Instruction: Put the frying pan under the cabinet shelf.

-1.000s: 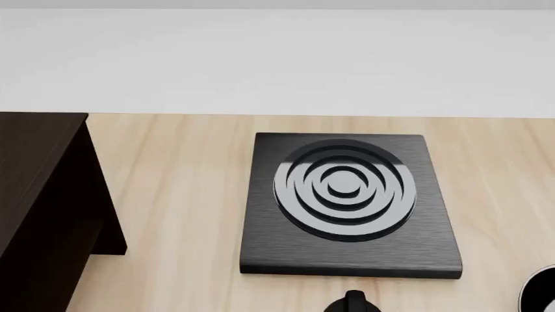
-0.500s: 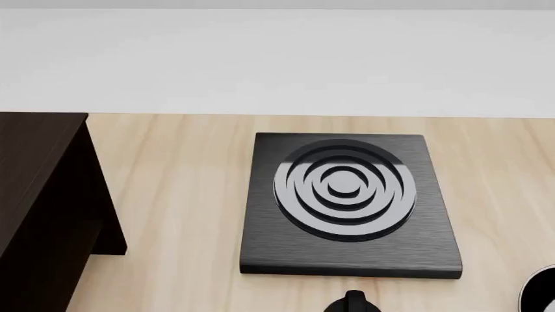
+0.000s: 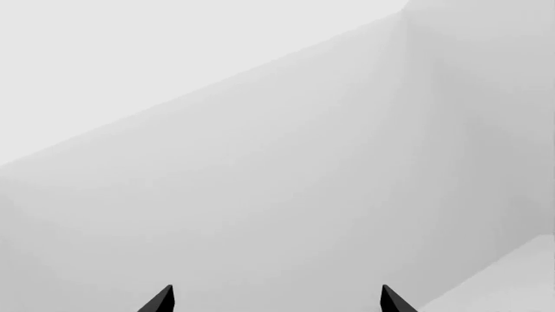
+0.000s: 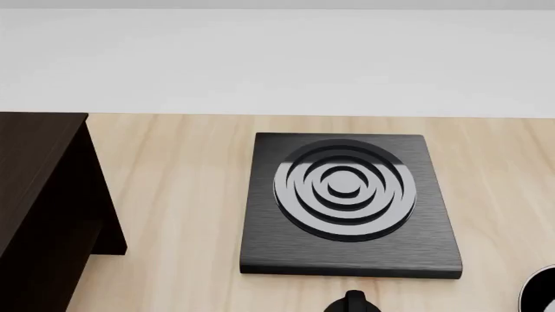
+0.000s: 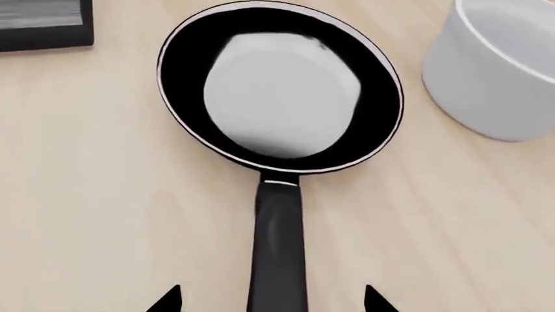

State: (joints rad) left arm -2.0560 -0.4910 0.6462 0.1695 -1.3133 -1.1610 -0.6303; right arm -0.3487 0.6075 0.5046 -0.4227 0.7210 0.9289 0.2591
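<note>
The frying pan (image 5: 279,84), glossy black with a thin silvery rim, lies on the wooden table in the right wrist view. Its long black handle (image 5: 277,247) runs back toward my right gripper (image 5: 270,300). That gripper is open, its two dark fingertips (image 5: 167,300) stand apart on either side of the handle without touching it. The cabinet shelf (image 4: 43,195), dark brown, stands at the left edge of the head view. My left gripper (image 3: 275,300) is open and empty and faces only plain grey walls. Neither arm shows in the head view.
A square black stove plate (image 4: 347,253) with concentric rings lies mid-table; its corner shows in the right wrist view (image 5: 43,26). A white cylindrical pot (image 5: 503,71) stands close beside the pan; the pan's rim shows in the head view (image 4: 533,292). An unidentifiable small dark shape (image 4: 351,302) sits at the head view's lower edge.
</note>
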